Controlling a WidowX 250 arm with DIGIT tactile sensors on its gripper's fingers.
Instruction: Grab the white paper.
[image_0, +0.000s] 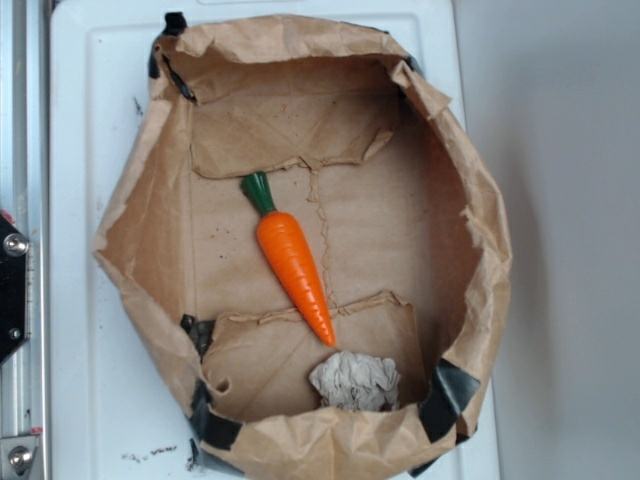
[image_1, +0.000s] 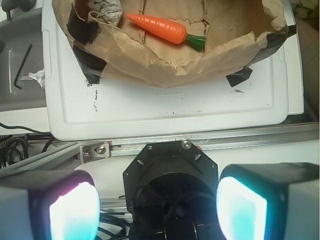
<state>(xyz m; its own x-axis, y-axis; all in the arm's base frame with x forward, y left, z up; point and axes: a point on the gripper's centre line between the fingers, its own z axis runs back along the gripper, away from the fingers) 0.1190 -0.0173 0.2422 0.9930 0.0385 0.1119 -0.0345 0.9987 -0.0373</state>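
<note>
Tray (image_0: 90, 200), white plastic, is occupied by brown paper bag (image_0: 150, 230), standing open, corners taped black. Carrot (image_0: 292, 260), orange, is laid inside near centre, green top toward 11 o'clock. White paper (image_0: 355, 381), crumpled, is found at 6 o'clock inside the bag, just beside the carrot tip. Gripper (image_1: 157, 210) is held open, well apart from the bag.

surface: white plastic board (image_0: 90, 200), scuffed with dark marks | right of it: plain pale grey desk (image_0: 570, 240) | left edge: aluminium rail (image_0: 20, 120) with bolts | beyond rail: black cables (image_1: 15, 145) | beside the board: an Allen key (image_1: 21, 65) | light: soft, even
</note>
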